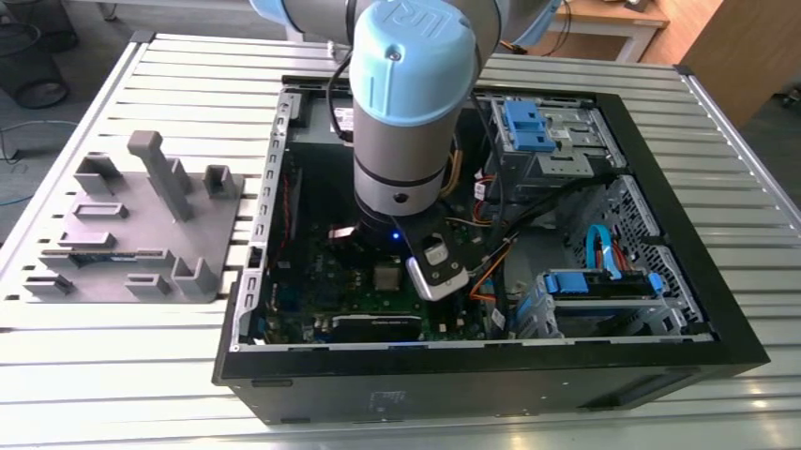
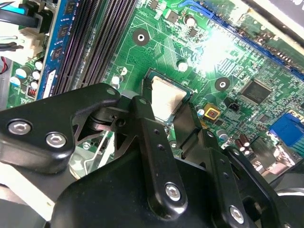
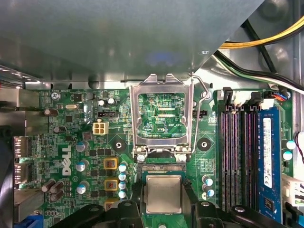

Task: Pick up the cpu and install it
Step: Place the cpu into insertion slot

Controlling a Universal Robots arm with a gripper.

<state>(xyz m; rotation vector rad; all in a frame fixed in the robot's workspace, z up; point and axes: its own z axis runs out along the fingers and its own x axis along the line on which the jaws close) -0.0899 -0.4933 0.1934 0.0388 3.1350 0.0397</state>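
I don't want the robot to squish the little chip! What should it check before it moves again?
1. Metal load plate flipped up and open: ok.
2. cpu lined up square with the socket: ok.
3. cpu sitting flat, all the way down: not yet.
4. gripper centred over the cpu: ok. Whether it really grips the chip: cannot tell.
5. Yellow cable well away from the socket: ok.
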